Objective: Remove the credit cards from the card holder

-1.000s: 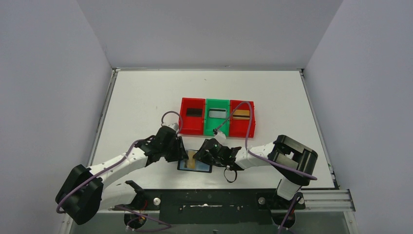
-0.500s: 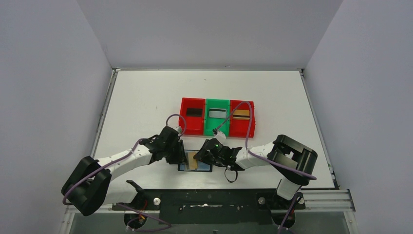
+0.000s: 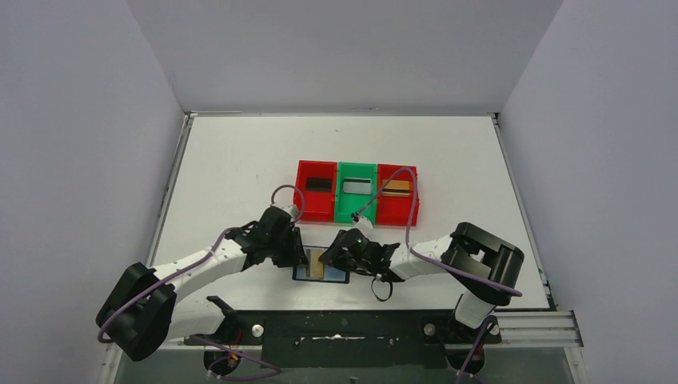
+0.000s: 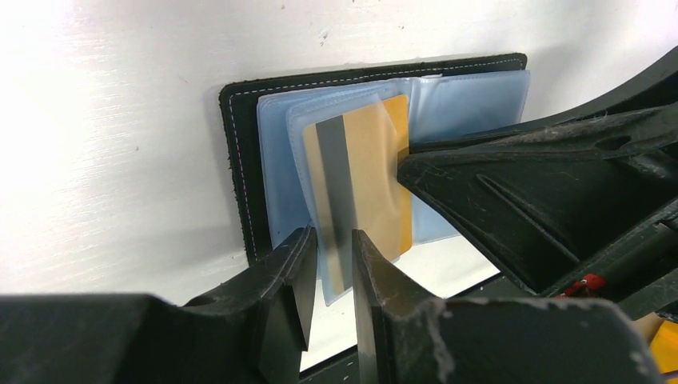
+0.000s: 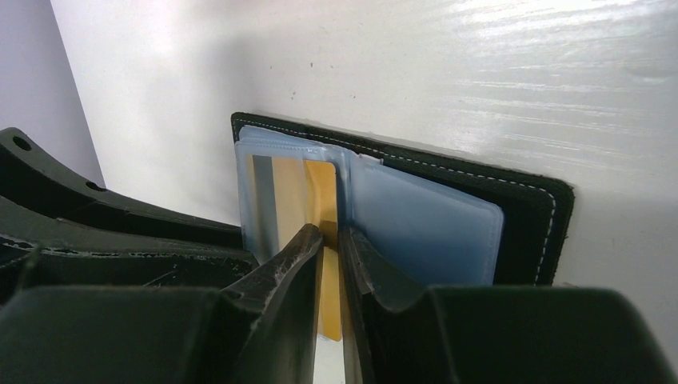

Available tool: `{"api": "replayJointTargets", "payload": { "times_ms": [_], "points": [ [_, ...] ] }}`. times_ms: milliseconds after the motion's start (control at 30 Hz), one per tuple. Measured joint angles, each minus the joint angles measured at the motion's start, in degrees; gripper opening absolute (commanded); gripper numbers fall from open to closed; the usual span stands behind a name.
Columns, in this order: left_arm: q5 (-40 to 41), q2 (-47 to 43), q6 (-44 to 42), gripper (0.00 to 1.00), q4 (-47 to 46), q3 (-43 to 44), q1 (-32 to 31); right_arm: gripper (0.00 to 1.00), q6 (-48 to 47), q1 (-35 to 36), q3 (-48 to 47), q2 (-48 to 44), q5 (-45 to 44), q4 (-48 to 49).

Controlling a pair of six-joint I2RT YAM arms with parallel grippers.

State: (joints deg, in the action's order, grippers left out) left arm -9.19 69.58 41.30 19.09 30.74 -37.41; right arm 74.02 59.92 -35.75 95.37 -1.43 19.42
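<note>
Tool slip is the first risk we are noting. The right tool [image 5: 329,236] is biting only a thin strip of the gold credit card [image 4: 369,172], so a pull could leave the card sitting in its plastic sleeve [image 4: 280,136].

Second risk: the left tool [image 4: 332,244] is pinching the sleeve's lower edge right over the card's grey stripe. We are judging that it may be clamping card and sleeve together. A pull would then be dragging the whole card holder [image 4: 234,160] across the table [image 4: 120,120], or bending the card.

Third risk: the two tools are working almost in contact at the centre right of the left wrist view, so a small error could be knocking them together.

Tool state:
- Left tool is standing narrow, jaws nearly together, with the sleeve edge and the striped end of the card between them.
- Right tool is likewise standing narrow, with the gold card running down between its fingers at the lower centre of the right wrist view.
- We are reading both as gripping, though we cannot tell how firmly.

Card holder is lying open and flat on the table at the lower centre of the top view, between the tools and below the red and green trays [image 3: 314,210].
</note>
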Motion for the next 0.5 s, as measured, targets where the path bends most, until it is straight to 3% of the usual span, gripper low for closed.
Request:
{"api": "replayJointTargets", "payload": {
  "times_ms": [500],
  "points": [
    [-0.02,0.44,0.00,0.26,0.00,0.26,0.00,0.14,0.28,0.02,2.69,-1.92,0.83,2.75]
  ]
}}
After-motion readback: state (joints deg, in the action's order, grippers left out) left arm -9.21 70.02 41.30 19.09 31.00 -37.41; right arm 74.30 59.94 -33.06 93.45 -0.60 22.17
